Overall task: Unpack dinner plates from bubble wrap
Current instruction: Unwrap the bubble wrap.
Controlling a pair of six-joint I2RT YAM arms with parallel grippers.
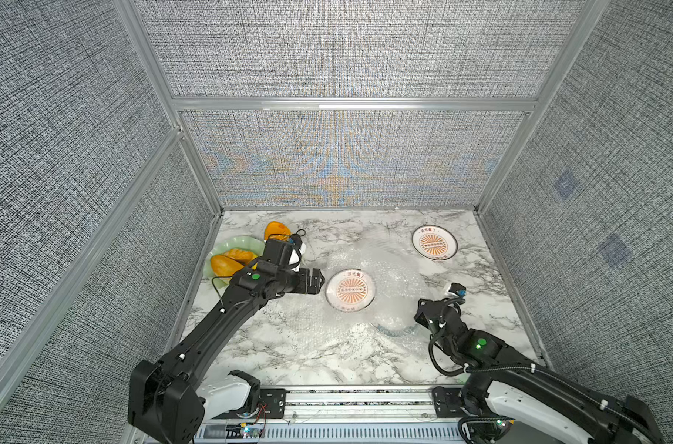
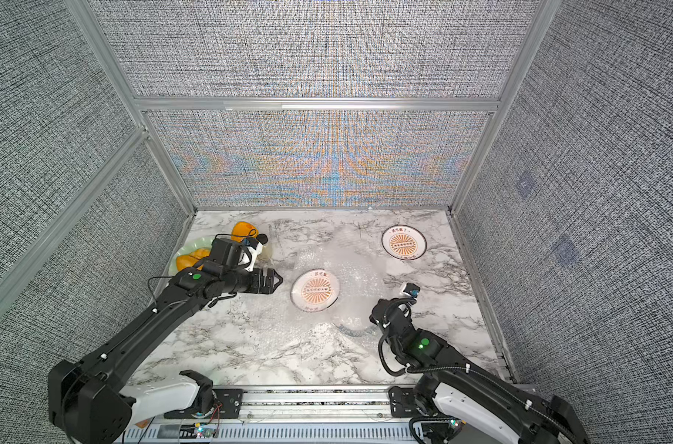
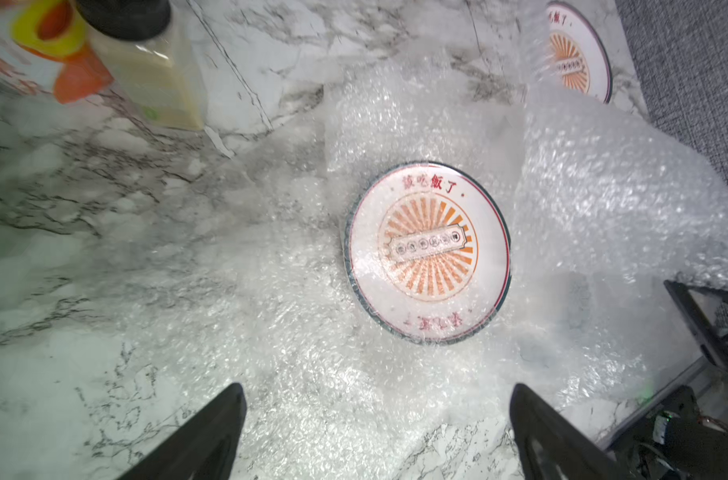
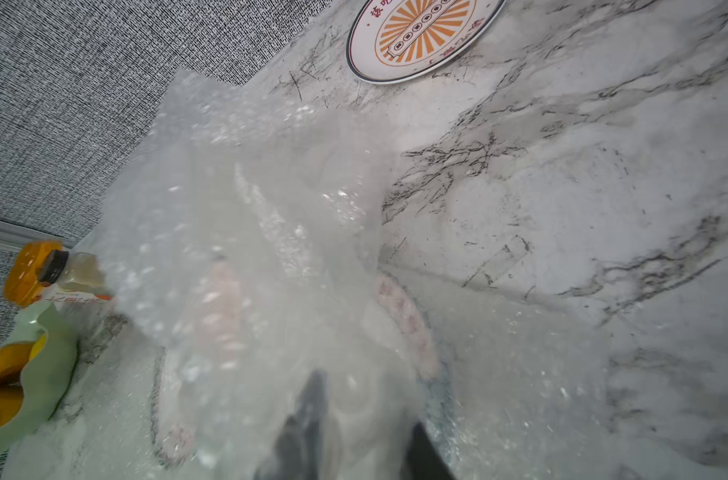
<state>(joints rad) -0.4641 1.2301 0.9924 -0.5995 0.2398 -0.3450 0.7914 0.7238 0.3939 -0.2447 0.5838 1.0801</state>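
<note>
Two white dinner plates with orange sunburst centres show in both top views. One (image 1: 434,243) lies bare at the back right. The other (image 1: 351,290) (image 3: 428,253) rests on bubble wrap (image 1: 390,276) at mid-table. A crumpled heap of the wrap (image 4: 250,216) rises beside it. A third plate's dark green rim (image 1: 394,331) (image 4: 441,399) shows through the wrap in front of the heap. My left gripper (image 1: 320,280) (image 3: 376,388) hangs open just left of the middle plate, holding nothing. My right gripper (image 4: 366,403) has its jaws apart at the covered plate's edge, with wrap draped over its fingers.
A wavy pale green dish (image 1: 246,242) with orange food sits at the back left, under my left arm. A black-capped bottle (image 3: 146,62) lies beside it, next to an orange object (image 1: 277,230). Grey panel walls close in three sides. Bare marble (image 1: 492,307) lies right of the right arm.
</note>
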